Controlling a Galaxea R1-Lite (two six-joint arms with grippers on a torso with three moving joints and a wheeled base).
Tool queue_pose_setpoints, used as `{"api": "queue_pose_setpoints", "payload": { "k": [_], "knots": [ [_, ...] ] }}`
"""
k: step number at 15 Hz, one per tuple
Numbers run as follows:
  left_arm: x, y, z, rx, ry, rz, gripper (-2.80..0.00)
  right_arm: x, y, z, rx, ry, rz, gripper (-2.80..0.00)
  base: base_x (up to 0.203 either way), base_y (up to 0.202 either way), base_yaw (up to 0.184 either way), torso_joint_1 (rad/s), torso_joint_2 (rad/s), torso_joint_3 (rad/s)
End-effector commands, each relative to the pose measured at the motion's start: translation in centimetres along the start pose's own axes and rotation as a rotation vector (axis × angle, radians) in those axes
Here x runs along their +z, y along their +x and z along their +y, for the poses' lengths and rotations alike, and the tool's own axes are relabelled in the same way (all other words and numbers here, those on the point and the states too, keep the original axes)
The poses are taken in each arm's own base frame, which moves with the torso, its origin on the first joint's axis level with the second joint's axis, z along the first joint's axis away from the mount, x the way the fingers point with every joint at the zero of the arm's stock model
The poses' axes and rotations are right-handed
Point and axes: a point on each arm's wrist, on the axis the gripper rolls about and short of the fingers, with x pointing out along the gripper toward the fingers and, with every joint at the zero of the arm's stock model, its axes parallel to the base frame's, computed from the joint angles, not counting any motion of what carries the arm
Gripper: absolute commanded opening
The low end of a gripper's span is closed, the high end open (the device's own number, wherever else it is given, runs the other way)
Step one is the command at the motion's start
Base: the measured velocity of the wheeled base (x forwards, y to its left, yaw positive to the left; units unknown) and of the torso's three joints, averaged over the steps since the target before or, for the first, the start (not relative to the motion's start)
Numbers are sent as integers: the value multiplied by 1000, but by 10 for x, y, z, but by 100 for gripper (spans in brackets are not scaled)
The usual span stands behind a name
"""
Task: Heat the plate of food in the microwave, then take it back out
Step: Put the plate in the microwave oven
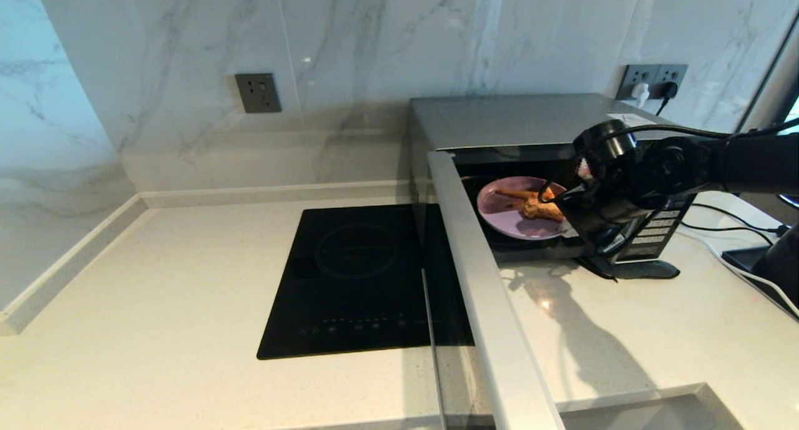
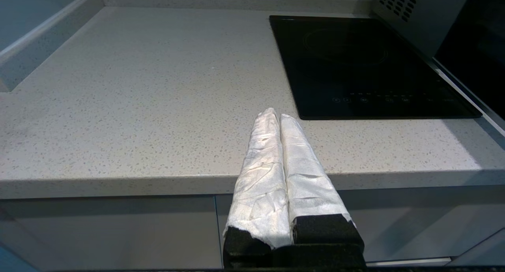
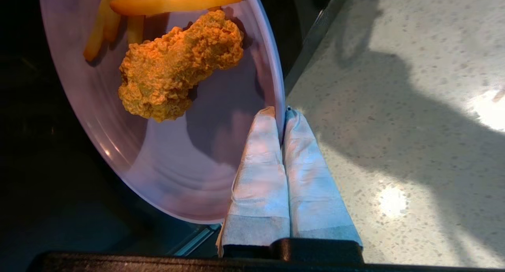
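The right gripper (image 3: pixel 281 111) is clamped on the rim of the plate of food (image 3: pixel 189 157), fingers pinched together across its edge; the plate, carrying fries and a fried piece, sits tilted in the mouth of the microwave (image 1: pixel 499 121), whose door (image 1: pixel 493 317) stands open over the tabletop (image 1: pixel 156 293). The left gripper (image 2: pixel 276 116) hangs parked at the tabletop's front edge, fingers together and empty; the black cooktop (image 1: pixel 356 280) lies beside the microwave.

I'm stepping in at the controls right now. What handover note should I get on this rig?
Right gripper: shut on the rim of the plate of food, at the mouth of the microwave.
Left gripper: shut, empty, parked at the counter's front edge.
Done: door open, plate gripped.
Unclear: whether heating has already happened.
Left: carry the plate on its way, in or out.
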Motion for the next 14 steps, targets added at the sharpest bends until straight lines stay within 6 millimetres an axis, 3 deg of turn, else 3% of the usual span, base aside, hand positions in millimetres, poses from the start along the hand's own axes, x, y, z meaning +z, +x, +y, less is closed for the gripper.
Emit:
{"api": "queue_pose_setpoints", "payload": {
  "k": [1, 9, 14],
  "knots": [
    [0, 0, 0, 1, -1, 1, -280, -5, 6, 1, 2, -1, 33, -280, 0, 0, 0, 0, 0, 0],
    [0, 0, 0, 1, -1, 1, -280, -12, 41, -7, -41, -2, 100, -280, 0, 0, 0, 0, 0, 0],
    [0, 0, 0, 1, -1, 1, -280, -8, 52, -6, -6, -16, 121, -280, 0, 0, 0, 0, 0, 0]
  ]
}}
